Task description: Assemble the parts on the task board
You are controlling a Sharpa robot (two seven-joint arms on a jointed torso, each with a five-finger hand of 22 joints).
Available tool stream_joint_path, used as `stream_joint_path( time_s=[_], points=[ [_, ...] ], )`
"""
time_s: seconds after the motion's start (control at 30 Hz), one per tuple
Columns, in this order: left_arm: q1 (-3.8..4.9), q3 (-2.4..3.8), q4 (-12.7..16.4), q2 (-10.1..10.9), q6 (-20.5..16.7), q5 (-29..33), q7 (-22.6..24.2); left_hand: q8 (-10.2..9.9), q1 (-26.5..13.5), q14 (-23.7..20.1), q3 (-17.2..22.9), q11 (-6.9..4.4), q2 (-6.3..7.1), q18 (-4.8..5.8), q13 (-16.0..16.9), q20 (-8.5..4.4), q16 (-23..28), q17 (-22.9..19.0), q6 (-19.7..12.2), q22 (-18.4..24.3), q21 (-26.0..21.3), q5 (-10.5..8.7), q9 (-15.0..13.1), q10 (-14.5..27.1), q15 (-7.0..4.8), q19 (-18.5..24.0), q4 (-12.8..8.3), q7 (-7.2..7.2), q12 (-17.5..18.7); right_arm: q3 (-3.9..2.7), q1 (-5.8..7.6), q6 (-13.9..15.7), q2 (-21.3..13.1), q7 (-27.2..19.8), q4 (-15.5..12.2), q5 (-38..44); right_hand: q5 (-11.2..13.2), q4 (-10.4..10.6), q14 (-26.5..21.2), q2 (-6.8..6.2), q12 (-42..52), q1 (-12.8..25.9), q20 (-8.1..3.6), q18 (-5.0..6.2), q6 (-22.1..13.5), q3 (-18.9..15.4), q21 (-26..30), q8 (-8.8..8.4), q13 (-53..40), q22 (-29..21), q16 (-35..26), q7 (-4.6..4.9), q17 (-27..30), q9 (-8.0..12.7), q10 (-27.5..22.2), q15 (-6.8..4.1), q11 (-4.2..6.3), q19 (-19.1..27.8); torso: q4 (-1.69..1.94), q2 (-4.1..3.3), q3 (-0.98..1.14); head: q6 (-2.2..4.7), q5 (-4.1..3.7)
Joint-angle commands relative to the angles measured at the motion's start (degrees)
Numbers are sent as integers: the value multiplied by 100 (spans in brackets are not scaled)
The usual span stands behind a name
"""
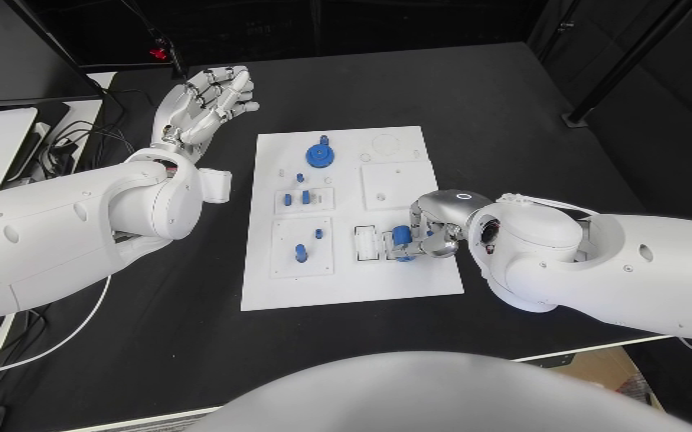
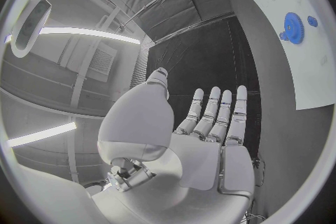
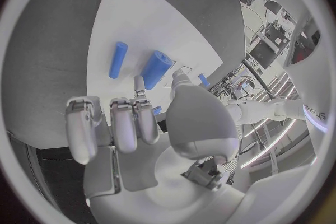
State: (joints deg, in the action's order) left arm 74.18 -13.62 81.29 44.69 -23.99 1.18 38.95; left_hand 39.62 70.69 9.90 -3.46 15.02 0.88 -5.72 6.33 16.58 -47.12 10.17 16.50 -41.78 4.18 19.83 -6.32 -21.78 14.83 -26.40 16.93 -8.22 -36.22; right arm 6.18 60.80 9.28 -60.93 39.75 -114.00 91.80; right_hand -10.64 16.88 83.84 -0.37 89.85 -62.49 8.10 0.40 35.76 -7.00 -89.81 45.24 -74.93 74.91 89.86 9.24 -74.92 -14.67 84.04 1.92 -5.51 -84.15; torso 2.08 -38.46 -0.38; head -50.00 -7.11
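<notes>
Left hand (image 1: pixel 209 102) up off the table beside the task board (image 1: pixel 351 282), fingers spread, nothing in it. Blue gear (image 1: pixel 320 157) sitting near the board's far end. Right hand (image 1: pixel 427 234) over the board's near right part, seemingly pinching a blue cylinder (image 1: pixel 402 243).

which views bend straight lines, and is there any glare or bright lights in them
Head view: the task board keeps straight edges and looks evenly lit, with no glare. Left wrist view: the fisheye curves the board's edge, and bright light strips glow beyond the left hand. Right wrist view: the board's edge bows; the right hand is softly lit.
</notes>
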Motion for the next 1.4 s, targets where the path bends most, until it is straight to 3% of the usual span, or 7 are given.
stream_joint_path(
  time_s=[0.03, 0.63, 0.73, 0.83, 1.07, 1.17, 1.4],
  points=[
    [7, 6, 11, 7, 51, 0, 594, 25, -5, -40, 2, 2, -39, 58, -7, 0, -21, -8, -23, 5, 40, 26, 7, -5, -4, 7, -16, -877, -31, 0, -6, -245, 69, 516, 72, 206, 32, -5, 616, 16, 15, 23, -40, -40, 22, -40, -19, 19, -1507, 1509, 14, -28, -1508, -10, 596, -41, 24, -585, -6, 3, -2, 0, -22],
    [-2, 6, 7, 11, 59, 0, 582, 27, -4, -44, -2, 2, -39, 59, -12, 1, -26, -14, -28, 5, 40, 29, 11, 0, -4, 9, -15, -878, -35, 0, -116, -350, 290, 508, 420, -62, 123, -11, 616, 127, 15, 86, -46, -40, -66, -99, -19, -126, -1507, 1509, 14, -6, -1508, 87, 596, -35, 12, -585, 9, -9, 6, 0, -24],
    [-4, 6, -2, 4, 58, 0, 578, 27, -4, -44, -2, 2, -39, 59, -12, 1, -26, -14, -28, 5, 40, 29, 11, 0, -4, 9, -15, -878, -35, -1, -157, -319, 315, 485, 441, -108, -60, -14, 616, 201, 15, 8, -39, -40, -104, -105, -19, -245, -1507, 1509, 14, 17, -1508, 165, 596, -19, -9, -585, -1, 6, 1, 0, -6],
    [-6, 6, -5, 3, 59, 0, 574, 28, -2, -47, -4, 2, -41, 59, -15, 1, -30, -19, -32, 6, 40, 31, 14, 4, -3, 11, -15, -878, -39, -1, -189, -210, 314, 443, 435, -163, -431, -13, 616, 402, 15, -234, -29, -40, -70, -55, -19, -394, -1507, 1509, 14, 18, -1508, 274, 596, -10, -22, -585, 1, 3, 3, 0, 1],
    [-10, 6, -12, 4, 57, 0, 568, 29, -2, -47, -5, 2, -42, 59, -16, 1, -30, -20, -32, 6, 40, 32, 15, 4, -3, 11, -15, -878, -39, -1, -217, 349, 264, 215, 411, -572, -1318, -77, 616, 738, 15, -1027, -24, -40, 92, 257, -19, -711, -1507, 1509, 14, 28, -1508, 493, 596, -7, -15, -585, 1, 2, -3, 0, 8],
    [-13, 6, -18, 2, 61, 0, 565, 29, -2, -47, -5, 2, -42, 59, -16, 1, -30, -20, -32, 6, 40, 32, 15, 4, -3, 11, -15, -878, -39, -1, -221, 684, 220, 58, 389, -1021, -1409, -122, 616, 798, 15, -1356, -26, -40, 207, 429, -19, -821, -1507, 1509, 14, 5, -1508, 566, 596, -22, -2, -585, 4, -1, 3, 0, 11],
    [-21, 6, -23, 12, 68, 0, 553, 31, 2, -50, -6, 2, -47, 60, -19, 1, -35, -25, -35, 6, 40, 35, 18, 7, -3, 13, -16, -878, -44, -1, -225, 1631, 44, -411, 270, -2215, -1437, -156, 616, 712, 15, -1803, -30, -40, 381, 661, -19, -1055, -1507, 1509, 14, 20, -1508, 706, 596, -29, -9, -585, -6, -4, 4, 0, 20]
  ],
)
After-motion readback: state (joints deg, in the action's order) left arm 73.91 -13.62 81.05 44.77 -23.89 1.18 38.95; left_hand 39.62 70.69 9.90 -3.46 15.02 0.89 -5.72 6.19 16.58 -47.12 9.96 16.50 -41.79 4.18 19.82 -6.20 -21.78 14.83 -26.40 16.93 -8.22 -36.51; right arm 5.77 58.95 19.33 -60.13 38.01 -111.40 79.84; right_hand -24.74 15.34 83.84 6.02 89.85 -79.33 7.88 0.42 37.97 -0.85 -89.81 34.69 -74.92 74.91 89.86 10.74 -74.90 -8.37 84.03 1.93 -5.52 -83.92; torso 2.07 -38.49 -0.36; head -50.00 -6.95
